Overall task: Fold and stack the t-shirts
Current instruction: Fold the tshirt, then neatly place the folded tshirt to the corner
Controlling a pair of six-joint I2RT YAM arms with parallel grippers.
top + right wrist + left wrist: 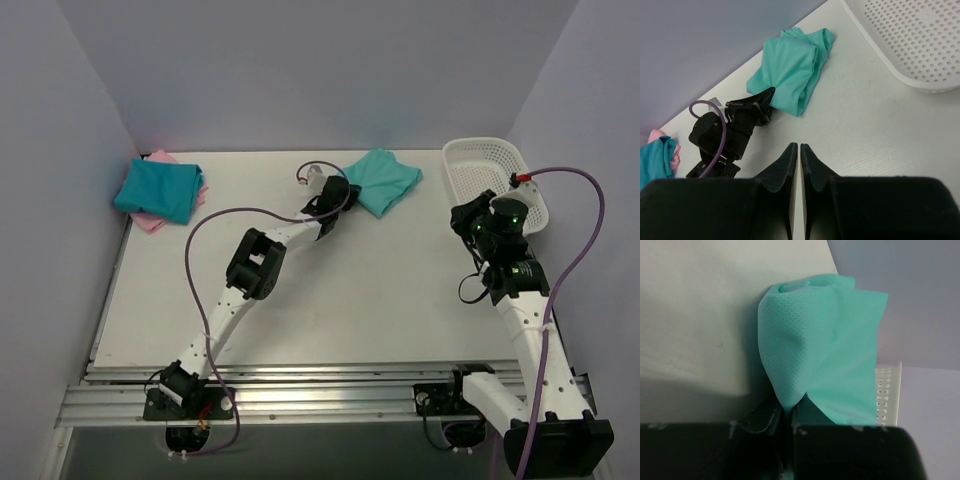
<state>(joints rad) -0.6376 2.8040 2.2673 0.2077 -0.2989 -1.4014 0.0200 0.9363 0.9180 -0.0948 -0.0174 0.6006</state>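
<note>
White table (400, 300) in a booth with plain lavender walls, arms bolted at the near edge.

Far left corner: darker teal-blue shirt (155, 188) lies folded on top of the pink shirt (145, 222), with pink showing round its edges. That looks like your stack, two of three done. It's parked in the corner, probably to keep the middle free for folding.

Left arm is stretched out to the far edge, about mid-table. The left gripper (335, 200) is clamped on the light teal-green shirt (385, 180). The left wrist view shows fabric pinched between the closed fingers, with the cloth rising in a peak from the pinch. The grip is on the shirt's left near corner, the part nearest the arm. The rest lies on the table by the far edge, right of centre, well apart from the stack. It's doubled over but rumpled, not a clean fold. My guess is that the corner grip is for a drag or another fold. Can't tell which.

Right gripper (799, 150) is closed on nothing, fingertips together over bare table on the right side. It points toward the green shirt and looks like it's on standby.

Far right corner: white mesh basket (455, 175), nothing visible in it, just right of the green shirt and not touching it.
</note>
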